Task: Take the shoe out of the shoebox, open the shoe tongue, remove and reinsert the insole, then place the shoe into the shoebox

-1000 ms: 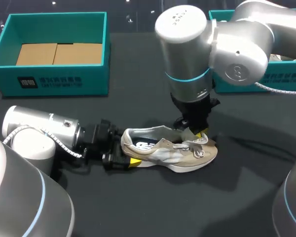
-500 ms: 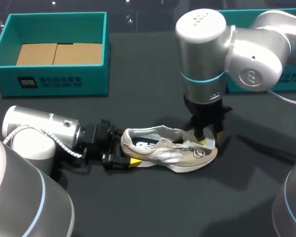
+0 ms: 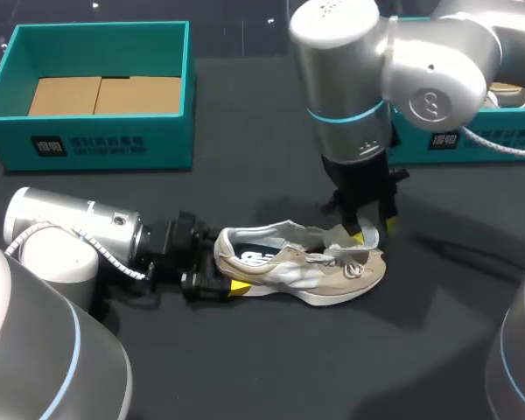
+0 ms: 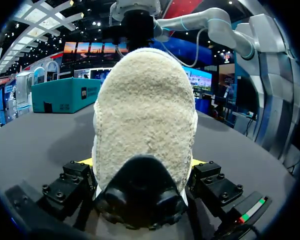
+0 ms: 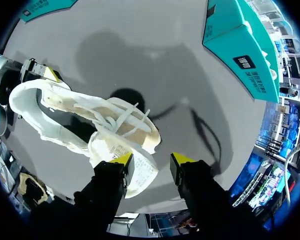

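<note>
Left end effector (image 3: pixel 225 270) gripping shoe (image 3: pixel 308 268), shoebox (image 3: pixel 105 145) beyond

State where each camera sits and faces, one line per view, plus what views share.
Head view: fixed above and behind, looking down on the table; left arm and right arm show, left claw at the heel of the shoe, right claw over its tongue.
Left wrist view: on the left wrist, facing the heel along its fingers, which flank it.
Right wrist view: on the right wrist, looking down at the tongue between its open yellow tips.
Shared: all three show the shoe; head and right wrist views show the left claw.
</note>
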Action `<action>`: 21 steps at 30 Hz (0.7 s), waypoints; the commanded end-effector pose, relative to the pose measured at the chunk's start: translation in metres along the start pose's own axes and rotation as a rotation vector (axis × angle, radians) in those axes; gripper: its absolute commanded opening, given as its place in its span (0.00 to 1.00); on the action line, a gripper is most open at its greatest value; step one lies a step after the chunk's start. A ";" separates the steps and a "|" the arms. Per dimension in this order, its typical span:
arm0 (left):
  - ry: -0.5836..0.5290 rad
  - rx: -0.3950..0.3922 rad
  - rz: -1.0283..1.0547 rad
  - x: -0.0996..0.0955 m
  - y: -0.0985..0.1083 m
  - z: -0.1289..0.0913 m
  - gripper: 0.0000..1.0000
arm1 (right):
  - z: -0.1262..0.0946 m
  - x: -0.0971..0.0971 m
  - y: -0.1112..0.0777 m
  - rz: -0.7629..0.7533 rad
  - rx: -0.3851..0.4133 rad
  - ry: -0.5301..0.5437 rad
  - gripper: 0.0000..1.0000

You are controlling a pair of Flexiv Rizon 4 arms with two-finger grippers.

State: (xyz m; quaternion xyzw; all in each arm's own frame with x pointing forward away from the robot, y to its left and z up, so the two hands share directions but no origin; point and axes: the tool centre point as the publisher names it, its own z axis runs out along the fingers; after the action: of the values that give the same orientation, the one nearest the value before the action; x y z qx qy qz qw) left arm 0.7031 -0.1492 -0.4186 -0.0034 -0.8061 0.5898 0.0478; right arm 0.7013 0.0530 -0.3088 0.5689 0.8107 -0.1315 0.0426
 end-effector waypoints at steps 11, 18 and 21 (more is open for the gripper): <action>-0.003 0.000 0.000 0.003 0.003 -0.002 0.00 | -0.118 0.034 -0.008 -0.194 -0.084 -0.183 0.36; -0.003 0.000 0.000 0.003 0.003 -0.002 0.00 | -0.147 0.052 -0.004 -0.448 -0.173 -0.145 0.00; -0.003 0.000 0.000 0.003 0.003 -0.002 0.00 | -0.154 0.068 0.002 -0.621 -0.240 -0.099 0.00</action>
State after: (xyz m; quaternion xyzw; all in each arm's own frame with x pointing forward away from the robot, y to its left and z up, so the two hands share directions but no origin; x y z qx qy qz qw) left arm 0.7031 -0.1492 -0.4186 -0.0034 -0.8061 0.5898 0.0478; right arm 0.6933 0.1458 -0.1799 0.3619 0.9202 -0.0997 0.1112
